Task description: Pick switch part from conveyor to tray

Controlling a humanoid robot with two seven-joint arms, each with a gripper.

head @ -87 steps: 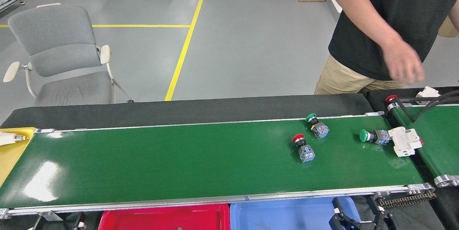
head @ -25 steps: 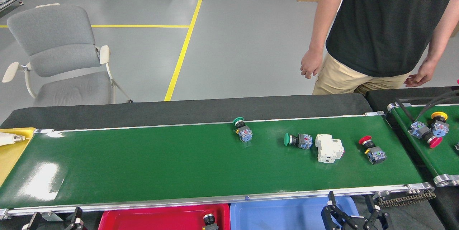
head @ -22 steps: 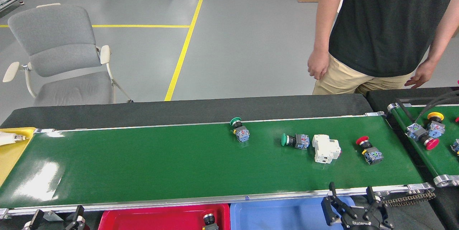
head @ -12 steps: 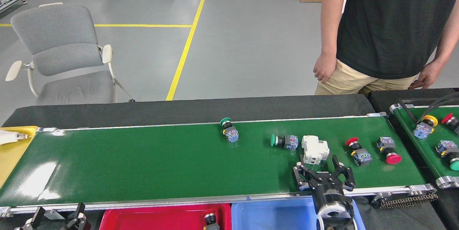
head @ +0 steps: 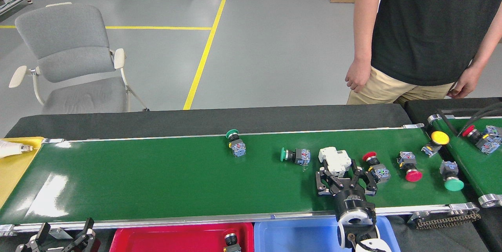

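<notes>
Several push-button switches are seen lying on the conveyor in the head view: a green-capped one near the far rail, a second green one on its side, a white switch part just beside it, then red-capped switches, a green one and a yellow one toward the right end. The right gripper is held over the belt with its fingers spread apart, the tips reaching either side of the near edge of the white switch part; contact cannot be told. The left gripper is seen low at the near edge with its fingers parted and nothing between them. A red tray and a blue tray are set below the near rail. A person stands behind the conveyor.
</notes>
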